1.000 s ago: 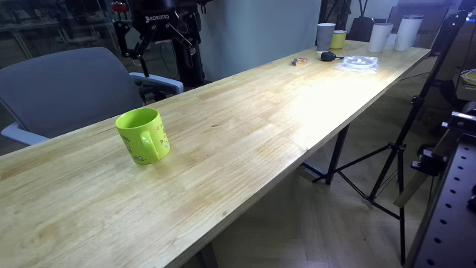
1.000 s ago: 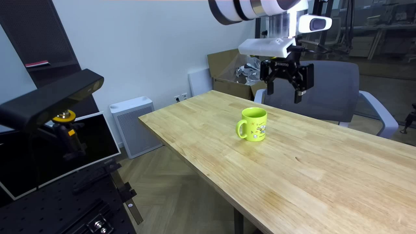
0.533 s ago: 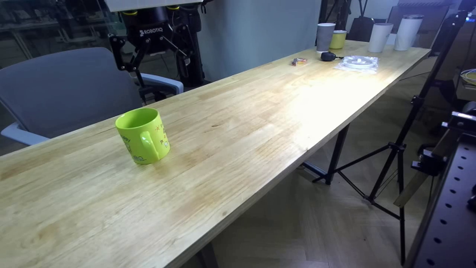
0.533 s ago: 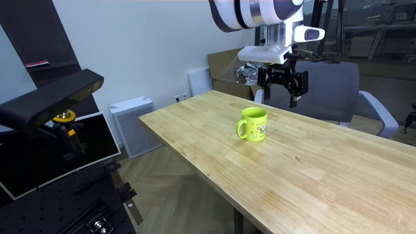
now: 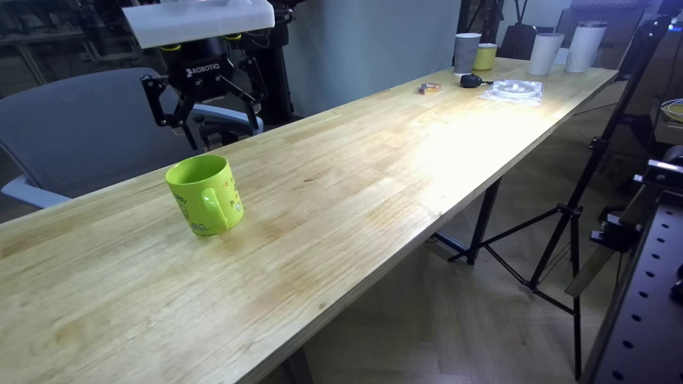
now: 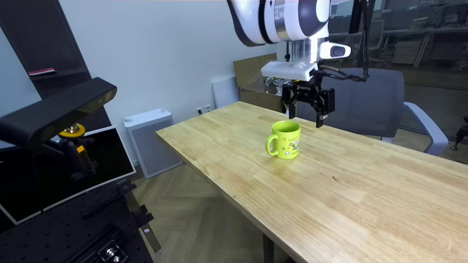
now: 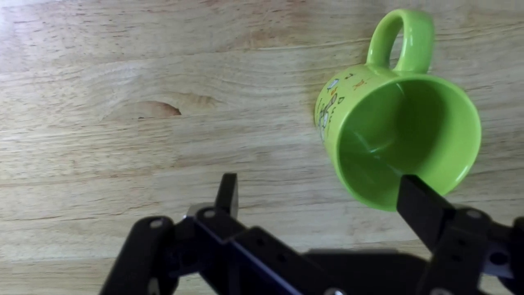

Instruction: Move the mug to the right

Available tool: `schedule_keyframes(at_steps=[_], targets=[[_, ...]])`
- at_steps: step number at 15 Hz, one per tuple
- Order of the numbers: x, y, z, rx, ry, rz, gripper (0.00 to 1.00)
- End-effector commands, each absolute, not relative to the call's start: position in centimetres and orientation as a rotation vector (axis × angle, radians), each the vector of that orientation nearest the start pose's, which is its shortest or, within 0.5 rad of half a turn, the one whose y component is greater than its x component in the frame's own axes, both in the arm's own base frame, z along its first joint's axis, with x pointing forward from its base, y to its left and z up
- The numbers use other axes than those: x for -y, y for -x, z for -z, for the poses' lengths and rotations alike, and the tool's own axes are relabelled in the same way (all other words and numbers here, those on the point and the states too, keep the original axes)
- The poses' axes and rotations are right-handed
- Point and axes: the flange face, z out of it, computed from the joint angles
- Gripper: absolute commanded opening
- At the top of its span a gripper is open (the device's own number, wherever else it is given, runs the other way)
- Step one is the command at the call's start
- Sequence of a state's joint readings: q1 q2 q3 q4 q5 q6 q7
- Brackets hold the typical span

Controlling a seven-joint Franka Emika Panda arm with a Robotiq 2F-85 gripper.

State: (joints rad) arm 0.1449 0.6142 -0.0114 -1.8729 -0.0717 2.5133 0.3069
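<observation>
The lime-green mug (image 5: pixel 198 202) stands upright on the wooden table, its handle towards the viewer in an exterior view. It also shows with its handle at the left in an exterior view (image 6: pixel 287 142). My gripper (image 5: pixel 223 133) is open and empty, above and behind the mug at the table's edge, also seen so in an exterior view (image 6: pixel 306 117). In the wrist view the mug (image 7: pixel 364 102) is at the upper right, its handle up. There the open fingers of the gripper (image 7: pixel 317 183) are apart; the right fingertip overlaps the mug's rim in the picture.
The wooden table (image 5: pixel 331 213) runs back to several cups, among them a grey cup (image 5: pixel 466 56) and a yellowish cup (image 5: pixel 484 57). A black object (image 5: pixel 470 80) and a bagged white item (image 5: pixel 515 90) lie near them. A chair (image 6: pixel 360 106) stands behind the table.
The gripper has come down and moved towards the mug, leftward in both exterior views, with its fingers staying open. The mug has not moved.
</observation>
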Motion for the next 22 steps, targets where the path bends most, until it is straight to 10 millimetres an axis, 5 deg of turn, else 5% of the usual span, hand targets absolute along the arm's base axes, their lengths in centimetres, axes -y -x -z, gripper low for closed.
schedule_keyframes(at_steps=[1, 16, 17, 18, 22], targets=[[-9.4, -64.1, -17.9, -0.195, 3.176, 0.048, 1.0], [-9.3, -63.8, -14.7, -0.226, 3.171, -0.006, 1.0], [-9.3, -63.8, -14.6, -0.226, 3.173, -0.001, 0.75], [-9.3, -63.8, -14.5, -0.224, 3.175, 0.001, 0.75], [-9.2, -63.9, -14.3, -0.226, 3.177, 0.003, 0.47]])
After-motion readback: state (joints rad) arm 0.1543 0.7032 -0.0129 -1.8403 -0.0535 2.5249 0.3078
